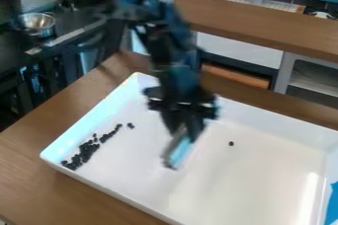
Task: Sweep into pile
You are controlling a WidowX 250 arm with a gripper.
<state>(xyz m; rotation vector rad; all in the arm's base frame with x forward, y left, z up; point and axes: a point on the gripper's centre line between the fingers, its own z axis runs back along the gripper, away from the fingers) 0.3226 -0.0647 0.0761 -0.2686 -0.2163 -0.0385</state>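
The sweeping looks well advanced but unfinished. Most of the dark bits (82, 153) lie inside the white tray (94, 115), in a long band beside its left wall, thickest near the left corner and thinning into a tail toward the far side. One stray bit (130, 126) sits just past that tail, and a lone bit (231, 143) lies well apart, right of the arm (175, 78). A pale flat piece (177, 155) shows at the jaws' lower end, over the tray's middle; whether they are apart, together or clamped on it cannot be told. Both outliers and the tail likely still need bringing in.
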